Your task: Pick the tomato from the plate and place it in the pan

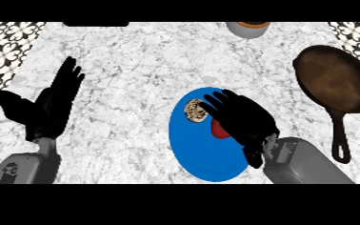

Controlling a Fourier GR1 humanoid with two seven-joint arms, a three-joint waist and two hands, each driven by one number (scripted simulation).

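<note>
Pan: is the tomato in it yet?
No, the tomato lies on the blue plate, partly under the right robot hand, well apart from the pan.

Right hand (243, 117) covers most of the tomato (219, 131), only a red sliver showing on the blue plate (188, 148); the view's top edge cuts off a grey cup (247, 30).

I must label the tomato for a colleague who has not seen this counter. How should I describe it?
Find the blue plate in the middle of the marble counter. The tomato lies on its right part, mostly hidden under the right hand. It is red, unlike the round brown item beside it.
</note>
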